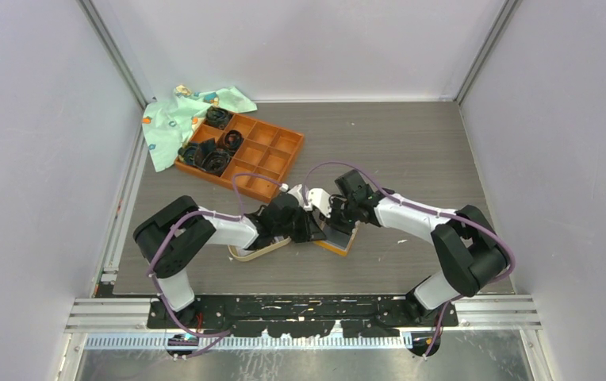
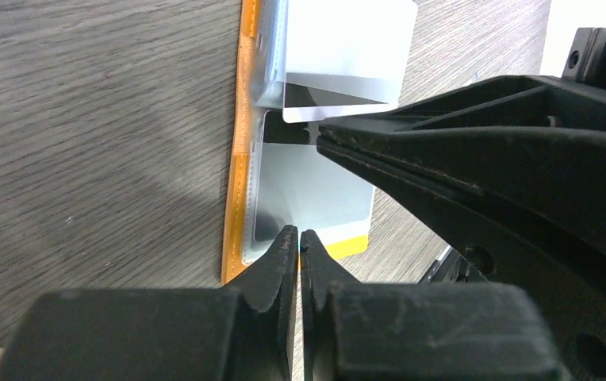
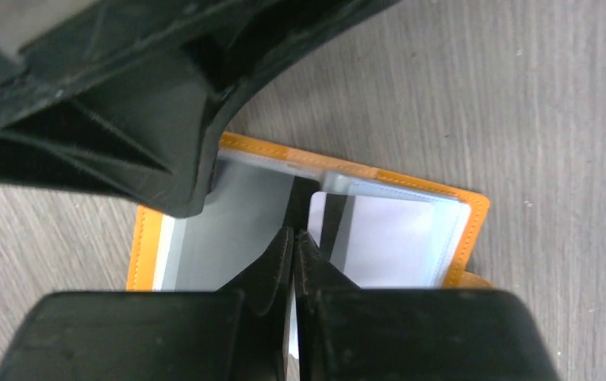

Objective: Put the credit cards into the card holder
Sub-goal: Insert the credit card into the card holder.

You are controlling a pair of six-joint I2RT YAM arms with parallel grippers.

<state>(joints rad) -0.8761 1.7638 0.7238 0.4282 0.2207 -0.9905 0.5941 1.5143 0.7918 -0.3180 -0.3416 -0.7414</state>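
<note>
2 grippers stood tip to tip over the small flat orange leather-like card holder (image 2: 236,190), which lay open on the grey wood-grain table (image 2: 86,119). The left gripper (image 2: 300,240) was closed on nothing at the holder's near edge. The right gripper (image 3: 294,238) looked closed too, whether on anything I could not tell. A thin white black-striped plastic credit card (image 2: 347,55) sat tilted, half in the far pocket, beside the right gripper's tip, so that arm was nearer. The holder's long axis ran straight away from the left gripper.
</note>
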